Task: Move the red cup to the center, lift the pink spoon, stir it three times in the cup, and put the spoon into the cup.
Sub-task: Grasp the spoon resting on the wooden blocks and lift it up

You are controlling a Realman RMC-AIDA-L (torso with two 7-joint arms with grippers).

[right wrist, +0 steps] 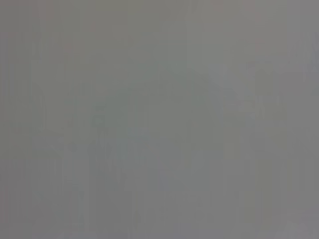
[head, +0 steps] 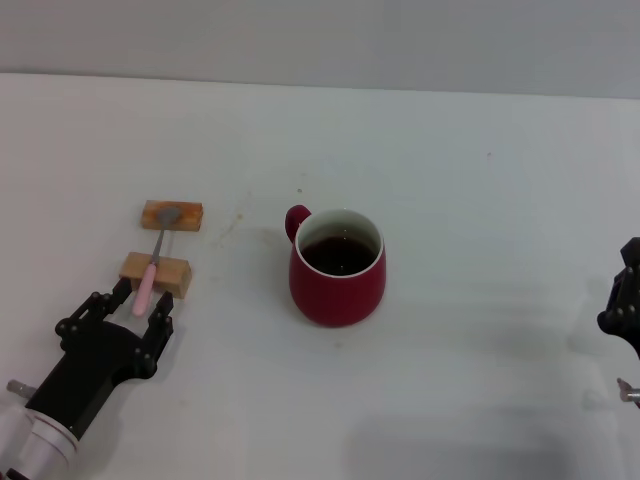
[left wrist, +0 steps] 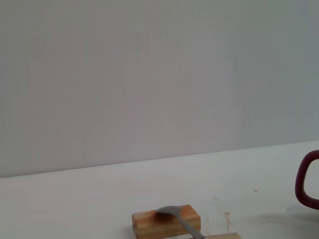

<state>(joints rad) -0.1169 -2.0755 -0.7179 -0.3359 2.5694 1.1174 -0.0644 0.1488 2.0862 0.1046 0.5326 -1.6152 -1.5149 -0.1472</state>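
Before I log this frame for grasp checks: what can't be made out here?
- Right gripper: cut off by the head view's edge; finger state unclear.
- Right wrist view: uniform grey, nothing recognisable.
- Cup: left wrist view shows only its handle.
- Spoon: handle cut off there.

The left tool (head: 140, 305) is reaching in low from the near left of the red cup (head: 337, 267), its black fingers (head: 160, 322) spread apart on either side of the handle end of the pink spoon (head: 148, 278), not closing on it. Its arm is slanting back toward the bench's near corner. The right tool (head: 625, 300) is sitting at the far right of the cup, well apart, only partly showing.
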